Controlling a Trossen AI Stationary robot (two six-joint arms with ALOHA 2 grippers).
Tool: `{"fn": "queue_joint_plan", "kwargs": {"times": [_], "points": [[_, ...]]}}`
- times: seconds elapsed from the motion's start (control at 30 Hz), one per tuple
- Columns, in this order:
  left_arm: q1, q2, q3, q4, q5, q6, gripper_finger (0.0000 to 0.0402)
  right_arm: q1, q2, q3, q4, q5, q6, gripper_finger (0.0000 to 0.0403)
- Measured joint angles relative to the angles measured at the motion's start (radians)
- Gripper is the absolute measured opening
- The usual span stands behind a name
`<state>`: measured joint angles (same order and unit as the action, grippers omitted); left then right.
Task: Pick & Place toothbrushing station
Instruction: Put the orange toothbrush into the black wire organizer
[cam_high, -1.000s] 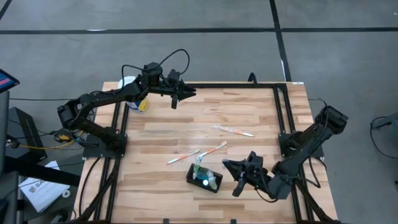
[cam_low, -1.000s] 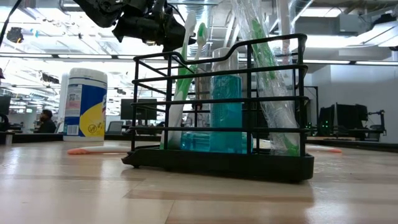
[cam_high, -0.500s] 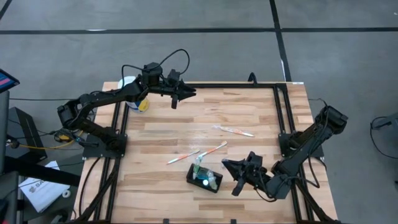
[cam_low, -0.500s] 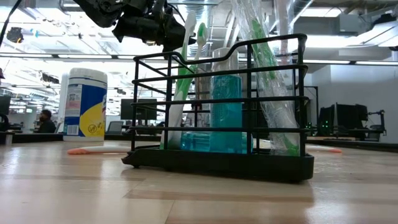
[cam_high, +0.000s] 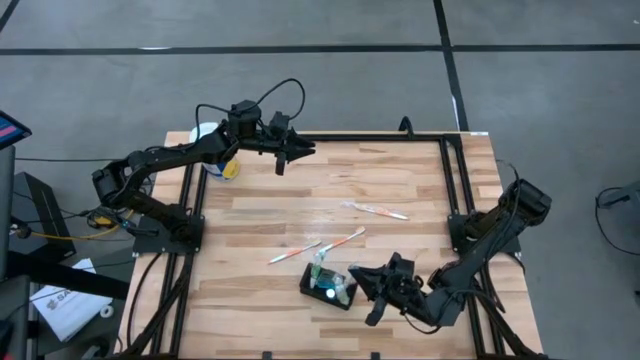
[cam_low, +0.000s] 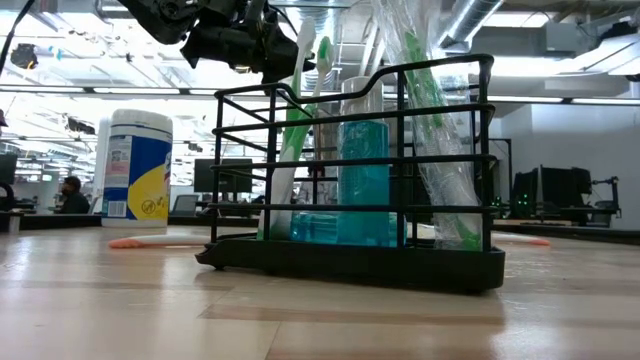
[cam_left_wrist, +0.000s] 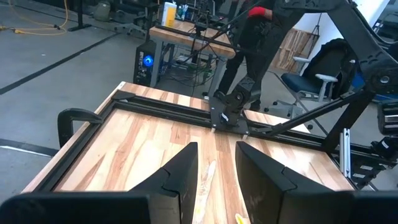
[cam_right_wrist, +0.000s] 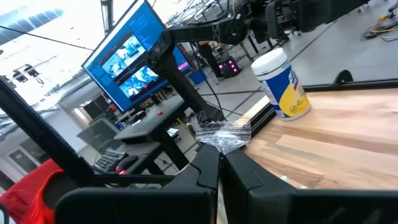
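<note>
The toothbrushing station (cam_high: 328, 285), a black wire holder with green toothbrushes, a blue cup and clear crinkled wrappers, stands on its base near the table's front edge and fills the low view (cam_low: 350, 170). My right gripper (cam_high: 356, 273) is shut, level, right beside the holder's right end. In its wrist view, the shut fingers (cam_right_wrist: 208, 168) point at a crinkled wrapper top (cam_right_wrist: 224, 134). Over the table's far left, my left gripper (cam_high: 300, 150) hangs open with nothing between its fingers (cam_left_wrist: 214, 147). My right gripper's shut fingertips come level from the table's right side and stand at the crinkled clear wrapper (cam_right_wrist: 225, 138) that sticks up from the holder. I cannot tell whether they touch it.
A white-lidded canister (cam_high: 215, 150) with a blue-yellow label stands at the far left corner. Loose toothbrushes lie mid-table (cam_high: 375, 209), (cam_high: 345, 240), (cam_high: 293, 252). A black frame rail (cam_high: 450, 180) runs along the table's edges. Bare wood lies between the arms.
My right gripper has moved toward the table's left edge, up to the holder's right end, and has stayed shut. The holder has kept its place.
</note>
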<state>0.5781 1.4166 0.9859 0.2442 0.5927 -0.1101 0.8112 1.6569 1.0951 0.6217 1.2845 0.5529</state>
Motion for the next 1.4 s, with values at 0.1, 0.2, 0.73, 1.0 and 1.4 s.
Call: {"fn": "queue_joint_plan", "kwargs": {"times": [0.1, 0.2, 0.73, 1.0, 1.4], "points": [[0.000, 0.000, 0.000, 0.000, 0.000, 0.000, 0.0101, 0.000, -0.001, 0.001, 0.002, 0.004, -0.025, 0.0000], [0.000, 0.000, 0.000, 0.000, 0.000, 0.000, 0.0101, 0.000, -0.001, 0.001, 0.004, 0.010, -0.036, 0.0000], [0.000, 0.000, 0.000, 0.000, 0.000, 0.001, 0.0101, 0.015, 0.001, -0.006, -0.082, 0.002, 0.099, 0.0000], [0.000, 0.000, 0.000, 0.000, 0.000, 0.001, 0.0101, 0.020, 0.001, -0.007, -0.207, 0.002, 0.232, 0.0000], [0.000, 0.000, 0.000, 0.000, 0.000, 0.001, 0.0101, 0.020, 0.004, -0.007, -0.406, -0.002, 0.419, 0.0000]]}}
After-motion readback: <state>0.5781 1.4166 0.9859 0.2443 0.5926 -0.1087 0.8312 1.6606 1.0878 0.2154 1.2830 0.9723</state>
